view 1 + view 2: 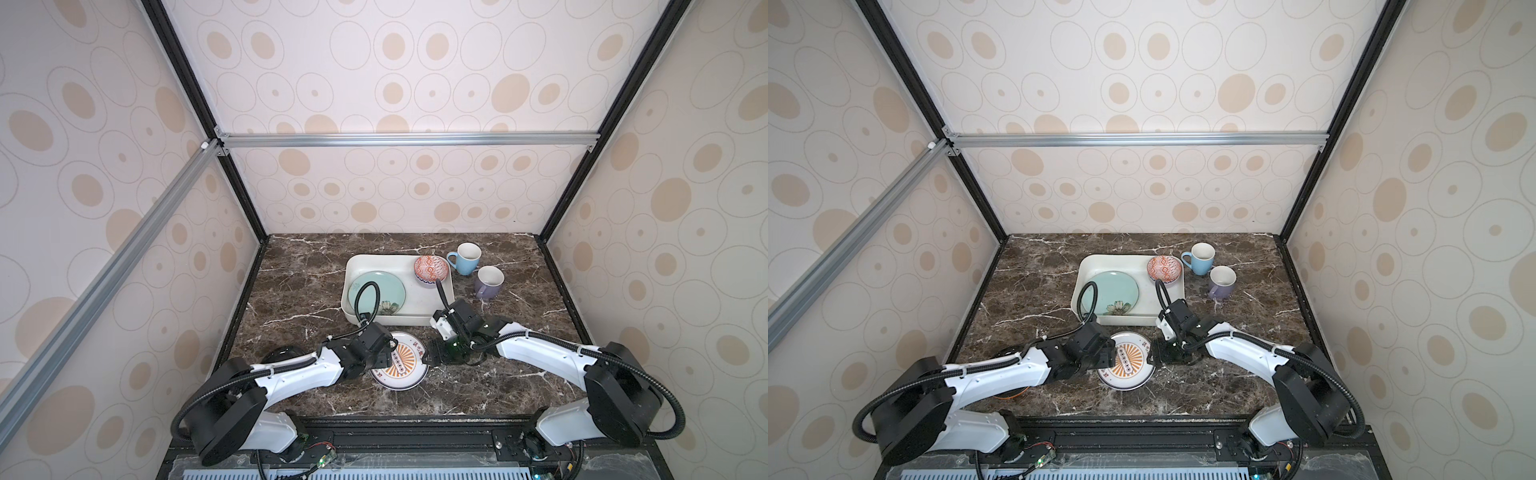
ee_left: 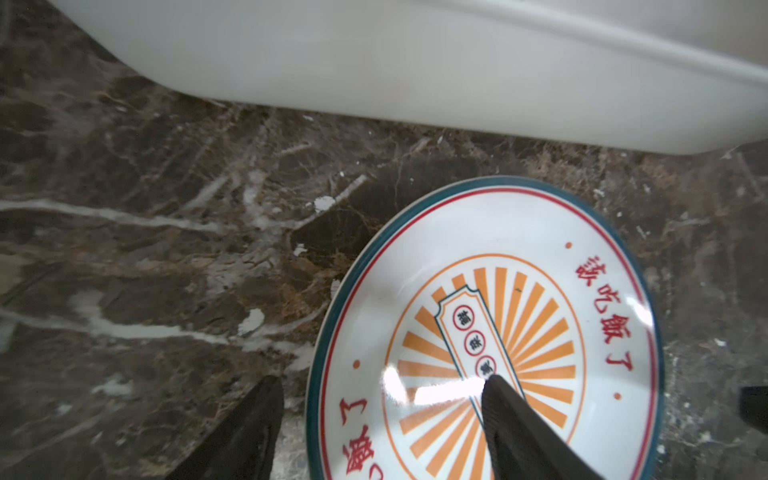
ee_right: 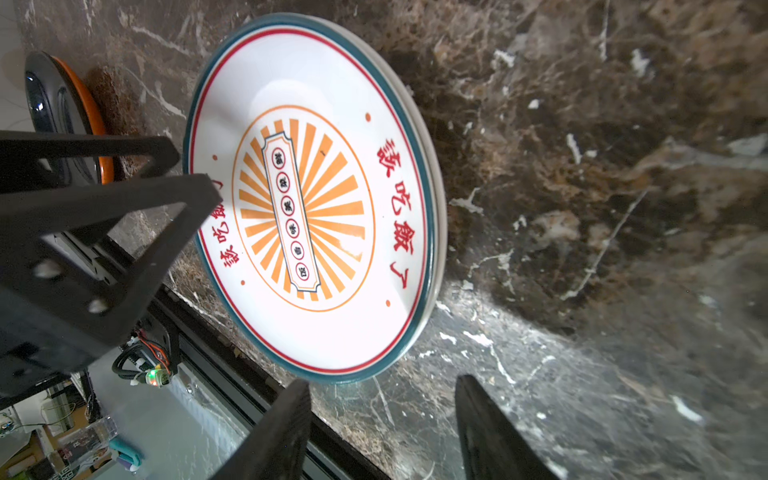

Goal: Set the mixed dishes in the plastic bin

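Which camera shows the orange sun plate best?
The right wrist view: nearly the whole sunburst plate shows big and sharp. The left wrist view cuts it off, the left gripper across its rim. Both top views show it small, partly under that gripper.

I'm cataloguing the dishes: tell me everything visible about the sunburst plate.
The sunburst plate lies face up on the marble table, just outside the plastic bin. Glossy white ceramic, by its look: teal rim, red ring, orange rays, red characters. The left tool straddles its edge, open; the right tool is beside it.
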Available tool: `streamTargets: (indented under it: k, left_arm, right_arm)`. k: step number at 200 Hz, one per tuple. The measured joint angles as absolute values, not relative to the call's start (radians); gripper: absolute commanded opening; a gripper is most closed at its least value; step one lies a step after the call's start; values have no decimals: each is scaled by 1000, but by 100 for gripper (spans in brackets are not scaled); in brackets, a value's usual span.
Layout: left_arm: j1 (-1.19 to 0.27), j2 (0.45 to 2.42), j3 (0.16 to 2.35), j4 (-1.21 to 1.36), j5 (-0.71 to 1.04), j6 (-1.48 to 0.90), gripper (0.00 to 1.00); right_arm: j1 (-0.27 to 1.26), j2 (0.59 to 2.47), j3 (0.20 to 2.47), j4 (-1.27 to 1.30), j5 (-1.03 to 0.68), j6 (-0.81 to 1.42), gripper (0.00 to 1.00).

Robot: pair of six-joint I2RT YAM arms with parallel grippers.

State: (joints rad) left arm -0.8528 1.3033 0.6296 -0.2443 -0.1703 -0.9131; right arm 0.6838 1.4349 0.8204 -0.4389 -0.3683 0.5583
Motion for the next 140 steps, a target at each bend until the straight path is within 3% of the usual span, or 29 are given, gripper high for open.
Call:
streamTargets:
  k: [43,75,111,140]
  left_arm:
    - [-836,1256,569,-268,-186,-908,38]
    - [-831,1266,552,-275,-184,-896,28]
    - [-825,1280,552,-258,-177,-886,10]
    - [-820,1298,552,-225,-177,-877,6]
  right_arm:
    - [684,1436,821,-446,-365,560,58]
    - [684,1436,821,-452,-362,560,58]
    - [684,1438,824,-461,-357,561,58]
    - [684,1449,832,-465,-354,560,57]
